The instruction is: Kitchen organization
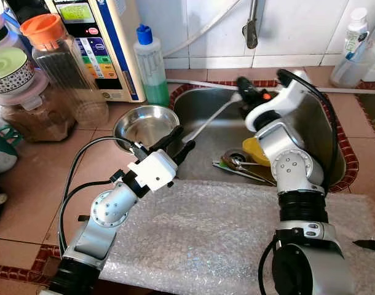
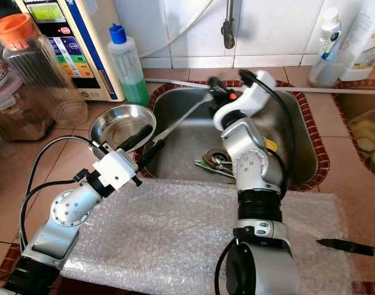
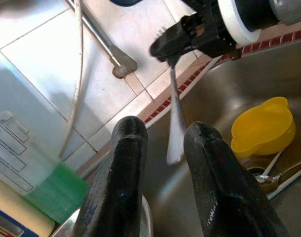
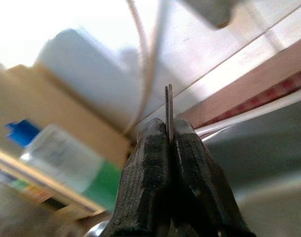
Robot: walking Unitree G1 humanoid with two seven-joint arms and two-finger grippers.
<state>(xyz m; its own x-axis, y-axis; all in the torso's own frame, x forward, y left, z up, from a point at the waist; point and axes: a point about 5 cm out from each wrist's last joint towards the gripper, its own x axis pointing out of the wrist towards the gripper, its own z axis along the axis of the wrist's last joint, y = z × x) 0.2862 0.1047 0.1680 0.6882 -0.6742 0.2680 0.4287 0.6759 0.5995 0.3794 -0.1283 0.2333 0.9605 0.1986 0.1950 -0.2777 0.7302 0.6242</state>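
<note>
**Steel fork pinched over the sink**

Steel, thin and smooth: the long silver fork (image 1: 213, 117) hangs over the stainless sink basin (image 1: 326, 147), slanting from my right gripper (image 1: 244, 88) at the far side down toward my left gripper (image 1: 177, 142) at the near-left rim. My right fingers (image 4: 155, 187) are pressed together on the fork's tined end, seen edge-on as a narrow blade between the pads. My left fingers (image 3: 123, 173) stand apart, the fork's other end just beyond them and not touching.

I judge it light and stiff, unlikely to bend or break, but slick; pinched so near one end it could pivot or slide in the pads. A firmer hold would be mid-handle, across the flat faces rather than the edges, and that is where my left jaws might best close.

Nearby things: a shallow round steel bowl (image 1: 144, 125) on the tiled counter left of the sink, a green-filled soap bottle with a blue cap (image 1: 150, 64) behind it, a yellow plastic cup (image 3: 263, 129) and loose cutlery (image 1: 236, 163) by the drain, bubble wrap (image 1: 200, 239) spread on the near counter.
</note>
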